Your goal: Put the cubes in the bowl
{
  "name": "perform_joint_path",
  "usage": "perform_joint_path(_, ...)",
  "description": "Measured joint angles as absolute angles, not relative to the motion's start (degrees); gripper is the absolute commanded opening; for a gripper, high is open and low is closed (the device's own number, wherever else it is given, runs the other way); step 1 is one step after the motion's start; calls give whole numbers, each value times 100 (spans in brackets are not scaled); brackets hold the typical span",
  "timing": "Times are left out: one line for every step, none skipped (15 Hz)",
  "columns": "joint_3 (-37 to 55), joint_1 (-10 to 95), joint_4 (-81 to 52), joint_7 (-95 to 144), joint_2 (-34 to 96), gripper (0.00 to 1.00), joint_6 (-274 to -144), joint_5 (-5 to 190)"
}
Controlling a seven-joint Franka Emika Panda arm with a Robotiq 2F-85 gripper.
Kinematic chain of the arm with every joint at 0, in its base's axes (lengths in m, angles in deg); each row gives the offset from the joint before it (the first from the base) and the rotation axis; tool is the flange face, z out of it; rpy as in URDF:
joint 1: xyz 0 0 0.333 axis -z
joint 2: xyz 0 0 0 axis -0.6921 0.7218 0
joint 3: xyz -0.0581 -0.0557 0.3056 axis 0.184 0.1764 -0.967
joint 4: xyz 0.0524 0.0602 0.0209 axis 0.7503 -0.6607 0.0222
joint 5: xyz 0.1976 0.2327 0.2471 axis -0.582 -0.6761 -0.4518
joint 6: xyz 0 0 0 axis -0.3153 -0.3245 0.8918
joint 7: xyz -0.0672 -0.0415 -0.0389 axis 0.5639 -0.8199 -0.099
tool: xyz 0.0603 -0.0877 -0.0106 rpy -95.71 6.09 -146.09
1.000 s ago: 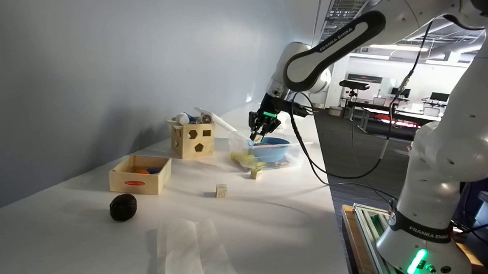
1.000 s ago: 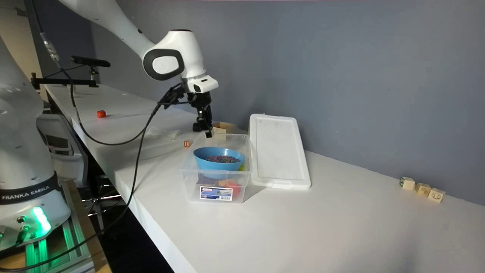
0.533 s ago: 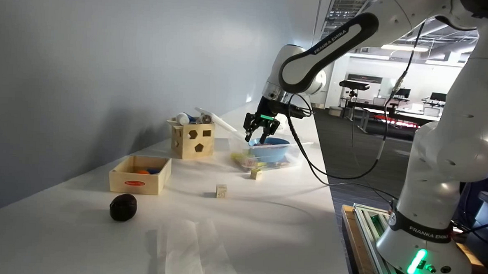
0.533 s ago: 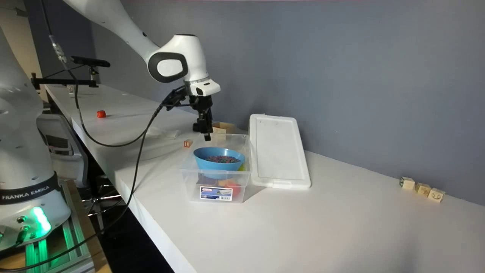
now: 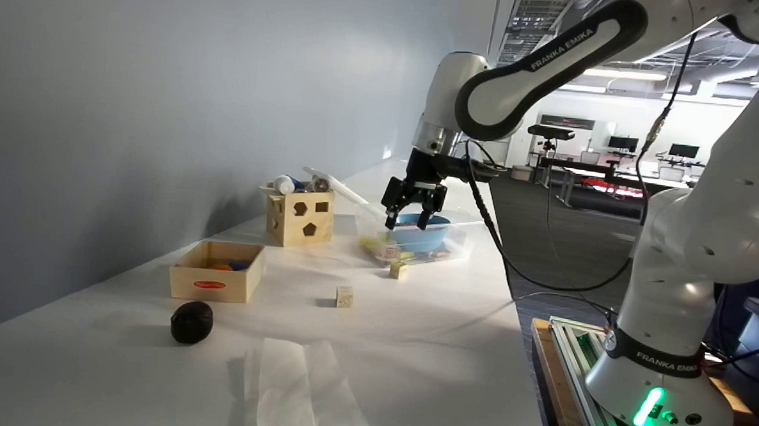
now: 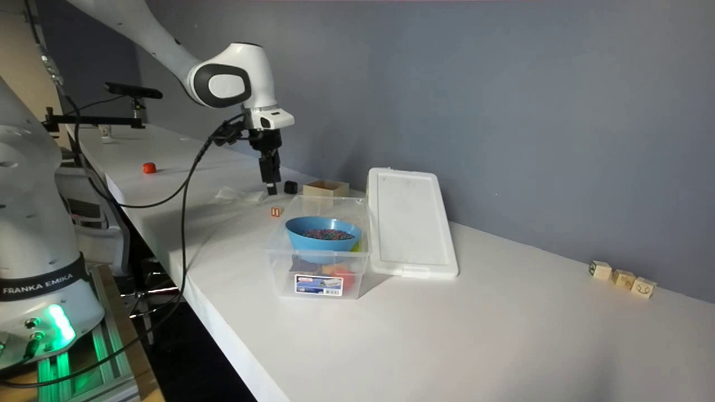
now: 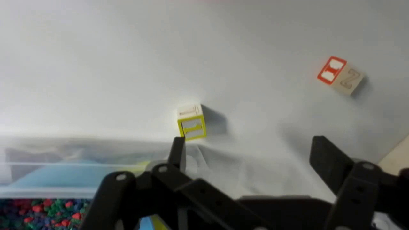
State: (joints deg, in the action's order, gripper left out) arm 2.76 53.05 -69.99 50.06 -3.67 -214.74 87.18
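Pincer [image 7: 249,140] spread wide above the counter [image 7: 127,73], you have the yellow-edged cube [image 7: 192,122] just past one fingertip in the wrist view, the red-edged cube [image 7: 340,75] beyond the other. Near the pincer, the blue bowl [image 6: 305,244] sits in a clear bin [image 6: 279,253]; three cubes [image 6: 623,278] lie well away.

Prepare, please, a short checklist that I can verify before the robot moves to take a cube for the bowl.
1. Pincer open, nothing gripped: ok; jaws wide apart.
2. Bowl uncovered: ok; the lid is off the clear box around it.
3. Cube available: ok; a yellow-edged cube and a red-edged cube lie on the table.
4. Pincer lined up: not ok; in the wrist view neither cube sits centred between the jaws.
5. Clearance between yellow-edged cube and clear box: cannot tell; they look close together.
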Motion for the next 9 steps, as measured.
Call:
perform_joint_path(120,5307,-7133,5282,-400,100,-21470,8826)
perform_joint_path(-34,5323,-7286,5631,-415,100,-21576,8976)
perform_joint_path(-159,5342,-7446,5951,-417,100,-21764,9133)
perform_joint_path(-255,5370,-7612,6226,-406,100,-22026,9330)
perform_joint_path(-334,5438,-7762,6464,-372,100,-22349,9609)
perform_joint_path(-418,5569,-7890,6711,-316,100,-22695,9986)
perform_joint_path(-509,5758,-7986,6974,-245,100,-23022,10425)
perform_joint_path(-617,5995,-8020,7233,-151,100,-23293,10886)
perform_joint_path(-714,6242,-8020,7484,-58,100,-23475,11327)
